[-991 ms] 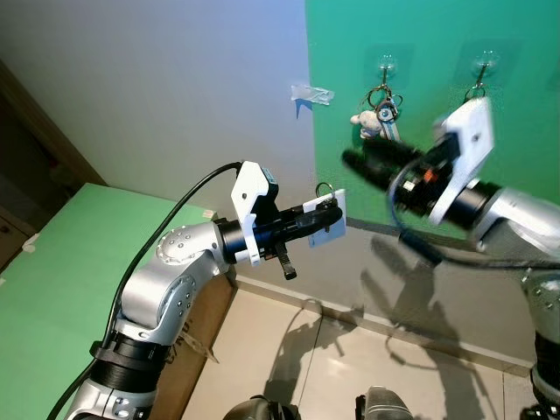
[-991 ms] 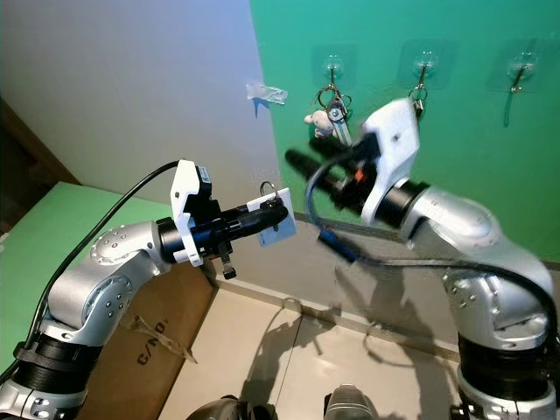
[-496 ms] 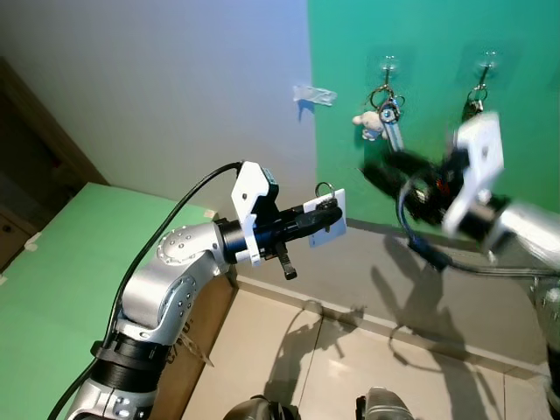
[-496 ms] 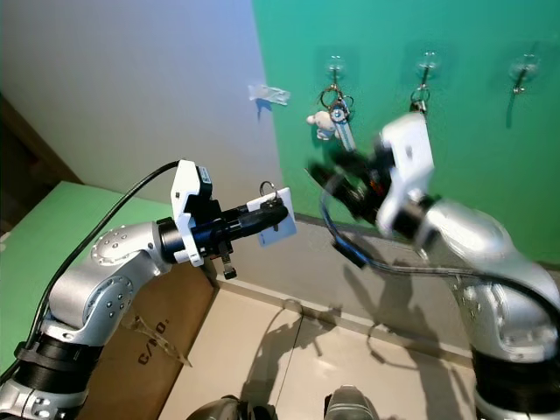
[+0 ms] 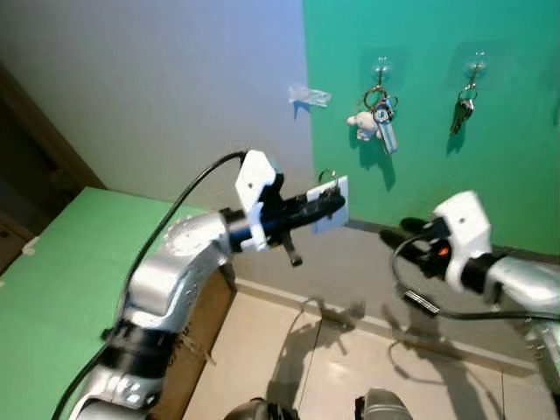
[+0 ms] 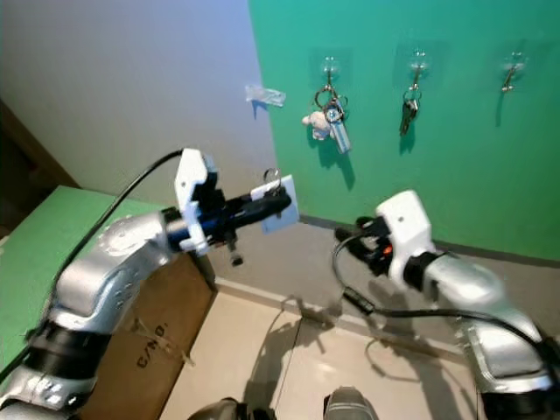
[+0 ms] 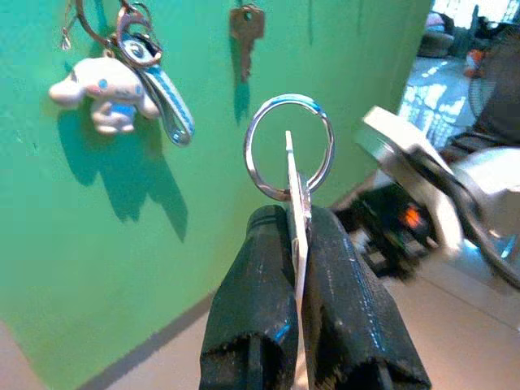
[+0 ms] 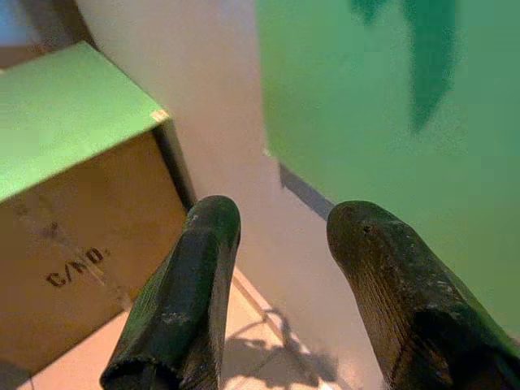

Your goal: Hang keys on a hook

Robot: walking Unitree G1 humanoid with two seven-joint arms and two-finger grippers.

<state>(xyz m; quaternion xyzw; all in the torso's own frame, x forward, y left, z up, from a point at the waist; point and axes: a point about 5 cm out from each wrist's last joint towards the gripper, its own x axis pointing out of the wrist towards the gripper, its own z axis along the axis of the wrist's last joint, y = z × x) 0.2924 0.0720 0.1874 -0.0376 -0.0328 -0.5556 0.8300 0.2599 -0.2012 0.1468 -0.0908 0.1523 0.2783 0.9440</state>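
Trouble could come from the thin grip: the left gripper (image 7: 296, 236) pinches a white tag (image 6: 278, 205) edge-on, its key ring (image 7: 289, 145) well short of the empty hook (image 6: 508, 73), so it may twist and miss. The right gripper (image 8: 280, 280) hangs spread and empty.

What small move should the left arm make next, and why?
Probably lift the left end effector rightward toward the bare hook. It is shut on a white tag with a key ring, held below and left of the hooks, while the other two hooks carry the charm keys and a single key. The right end effector is open, low, out of the way.
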